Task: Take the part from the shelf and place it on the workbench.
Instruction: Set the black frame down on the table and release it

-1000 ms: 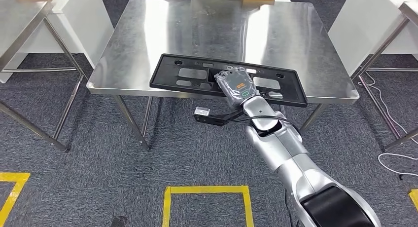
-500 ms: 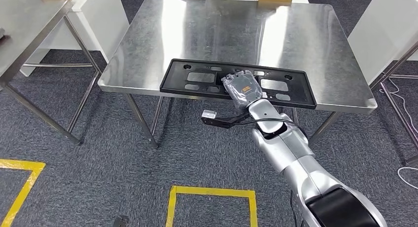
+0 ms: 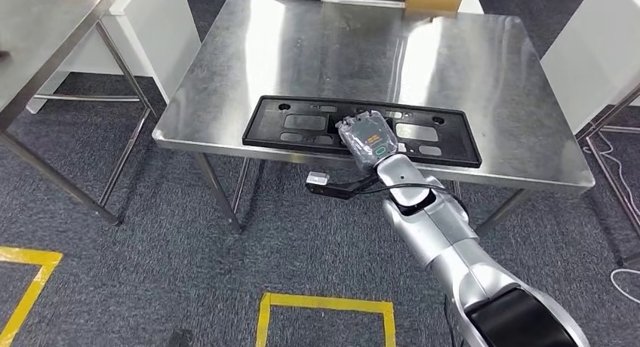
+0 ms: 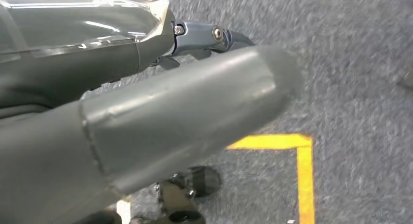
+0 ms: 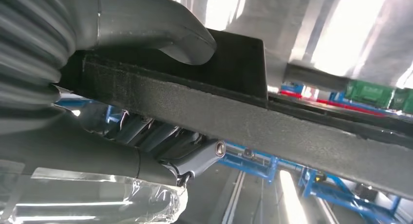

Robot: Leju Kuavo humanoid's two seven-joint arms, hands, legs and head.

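Mostly done: long black part (image 3: 362, 130) over the near edge of the steel worktop (image 3: 468, 68), gripped at its middle by right hand (image 3: 367, 139). Left to do: setting down, letting go. Left hand (image 4: 146, 121) hanging; fingers' state unclear.

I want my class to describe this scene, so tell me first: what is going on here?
A silver humanoid robot's right hand grips the near edge of a long black plastic panel with cut-outs. The panel is over the front part of a stainless steel workbench, roughly parallel to its near edge. The right wrist view shows the thumb on one face of the panel and fingers on the other. The left hand hangs over grey carpet with yellow floor tape.
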